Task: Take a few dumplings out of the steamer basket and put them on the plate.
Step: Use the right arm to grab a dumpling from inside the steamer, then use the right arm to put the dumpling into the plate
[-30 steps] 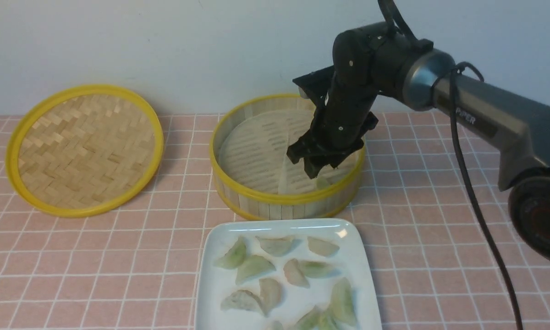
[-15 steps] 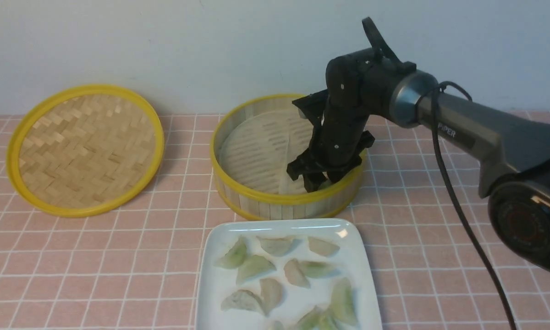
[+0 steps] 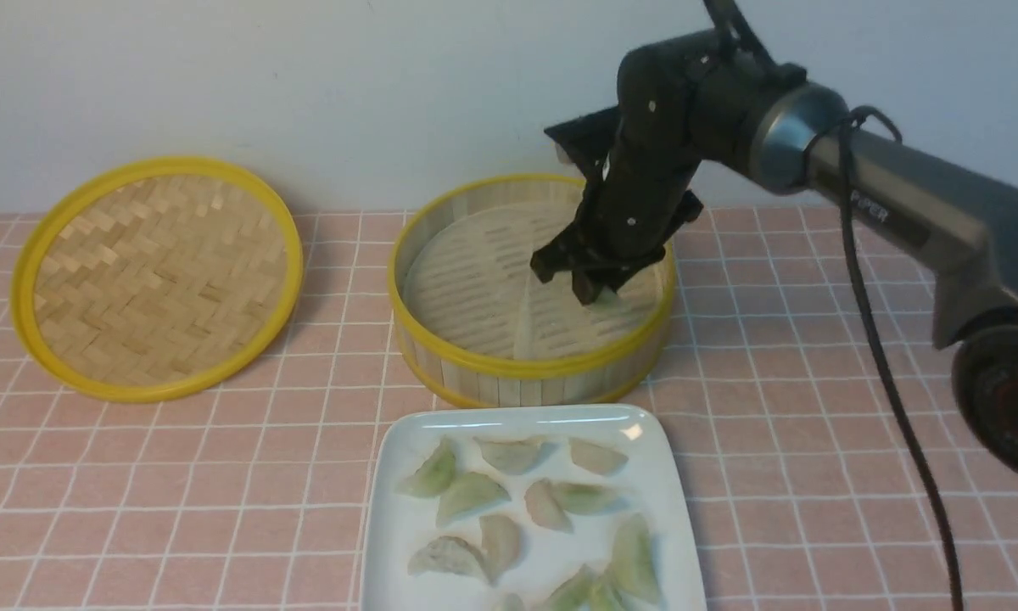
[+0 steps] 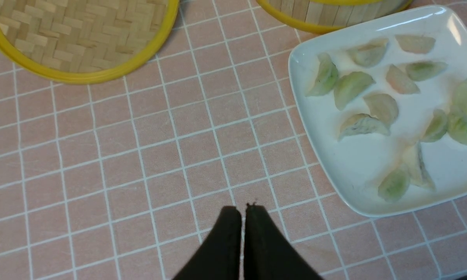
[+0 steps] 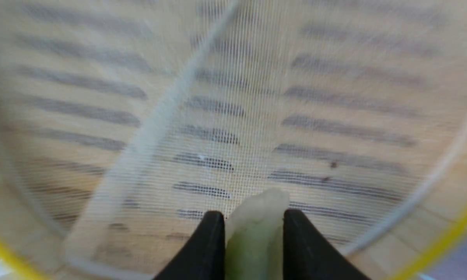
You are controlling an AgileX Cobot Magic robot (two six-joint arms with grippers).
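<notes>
Right wrist view puts my right gripper (image 5: pixel 253 214) low in the picture, its two black fingers (image 5: pixel 208 249) pinching a pale green dumpling (image 5: pixel 255 237) between them. The dumpling's whitish tip sticks out past the fingertips. Behind it, blurred, lies the mesh liner (image 5: pixel 233 116) of the steamer basket (image 5: pixel 461 225), so what I grip hangs over the basket's floor. From the front, the same gripper sits over the basket's right half, inside the ring of its yellow rim, with a bit of green showing at the fingertips. I see nothing else lying on the basket's liner.

A white plate (image 3: pixel 390 526) stands just in front of the basket, on the side nearer me, close to its wall but not touching. More than ten dumplings (image 3: pixel 471 492) lie scattered over it, some overlapping at the end of the plate farthest from the basket. A woven lid (image 3: pixel 157 276) lies to the basket's left, with a gap of pink tiled tabletop (image 3: pixel 220 475) between them.

My left gripper (image 4: pixel 243 210) has its fingers pressed flat together with nothing between them. It hovers over bare tiles, in front of the basket and off to its left.
</notes>
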